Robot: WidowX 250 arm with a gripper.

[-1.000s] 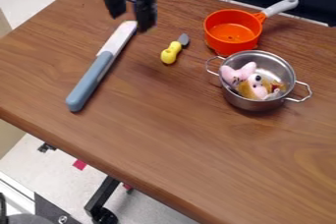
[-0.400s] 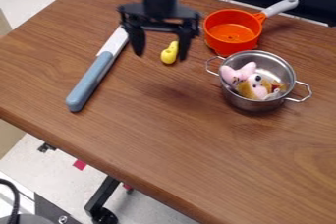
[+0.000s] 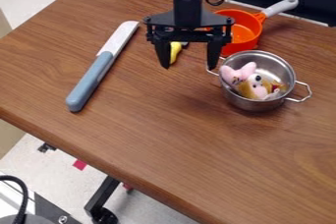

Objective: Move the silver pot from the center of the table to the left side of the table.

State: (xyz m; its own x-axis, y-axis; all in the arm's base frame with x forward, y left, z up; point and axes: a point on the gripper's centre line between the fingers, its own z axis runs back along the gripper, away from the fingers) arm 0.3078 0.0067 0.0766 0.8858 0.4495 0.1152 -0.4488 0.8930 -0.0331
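One knife (image 3: 90, 81) at left on the wooden table (image 3: 164, 144), blue-gray handle toward the near side, blade pointing far. Next, small yellow-handled tool (image 3: 175, 51), partly hidden behind black gripper (image 3: 188, 67). Gripper released, fingers spread wide, pointing down; right-hand finger overlaps the silver pot's left handle in view, contact uncertain. Farther right, orange pan (image 3: 244, 31), gray handle toward far right. Silver pot (image 3: 257, 104) at right, just nearer than pan, upright, pink, white and brown plush toys (image 3: 253, 81) inside.
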